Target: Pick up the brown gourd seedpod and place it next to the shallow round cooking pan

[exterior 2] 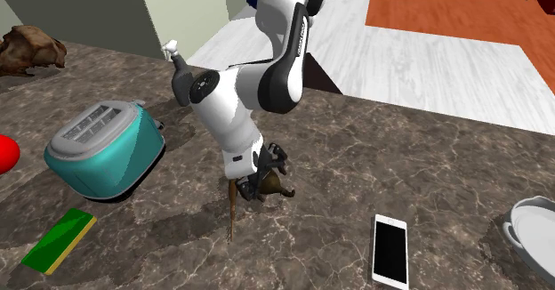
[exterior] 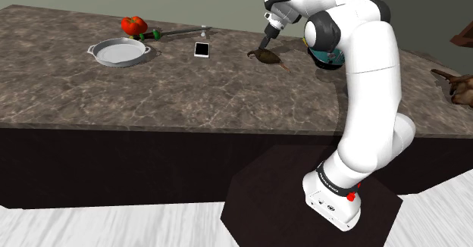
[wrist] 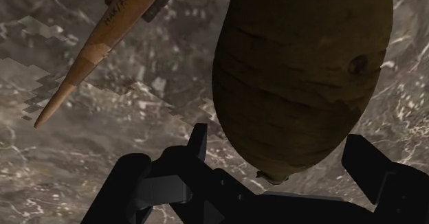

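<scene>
Now: gripper [wrist: 280, 139] straddles gourd [exterior: 267, 54]

Its black fingers stand apart either side of the brown gourd, which lies on the counter [exterior: 189, 94] near the far edge, well apart from the pan [exterior: 117, 51] by the shoulder view's far-left corner.

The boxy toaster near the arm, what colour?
Teal toaster, grey slotted top; second exterior view shows it best.

Seedpod [exterior: 265, 54] on bench [exterior: 76, 101], directly beneath hand [exterior: 267, 44]. Tapered wooden stick just beside seedpod. In shoulder view: phone [exterior: 202, 49] left of seedpod, pan [exterior: 117, 51] further left, well apart; vegetable [exterior: 134, 25] behind pan; toaster [exterior 2: 102, 150] right of seedpod, behind arm.
</scene>
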Robot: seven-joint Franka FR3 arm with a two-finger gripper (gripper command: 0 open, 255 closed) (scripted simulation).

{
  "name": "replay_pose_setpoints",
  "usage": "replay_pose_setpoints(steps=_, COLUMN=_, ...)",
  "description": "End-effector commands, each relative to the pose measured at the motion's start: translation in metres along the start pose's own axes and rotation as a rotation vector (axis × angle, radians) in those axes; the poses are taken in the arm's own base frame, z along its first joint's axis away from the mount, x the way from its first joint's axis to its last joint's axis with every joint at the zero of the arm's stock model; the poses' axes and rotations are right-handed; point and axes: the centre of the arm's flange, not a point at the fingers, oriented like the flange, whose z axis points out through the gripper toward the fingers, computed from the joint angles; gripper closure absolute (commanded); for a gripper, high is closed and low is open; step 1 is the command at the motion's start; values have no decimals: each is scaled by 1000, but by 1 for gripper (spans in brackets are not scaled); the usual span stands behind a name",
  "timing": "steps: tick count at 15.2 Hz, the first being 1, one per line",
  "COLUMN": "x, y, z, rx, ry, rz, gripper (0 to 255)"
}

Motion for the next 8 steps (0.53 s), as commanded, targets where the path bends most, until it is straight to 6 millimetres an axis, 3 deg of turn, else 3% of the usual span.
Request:
replay_pose_setpoints(steps=1, x=0, y=0, z=0, rx=0, ry=0, rz=0, gripper=0)
replay_pose_setpoints(steps=2, x=0, y=0, z=0, rx=0, ry=0, rz=0, gripper=255)
replay_pose_setpoints(steps=8, x=0, y=0, z=0, rx=0, ry=0, rz=0, gripper=255)
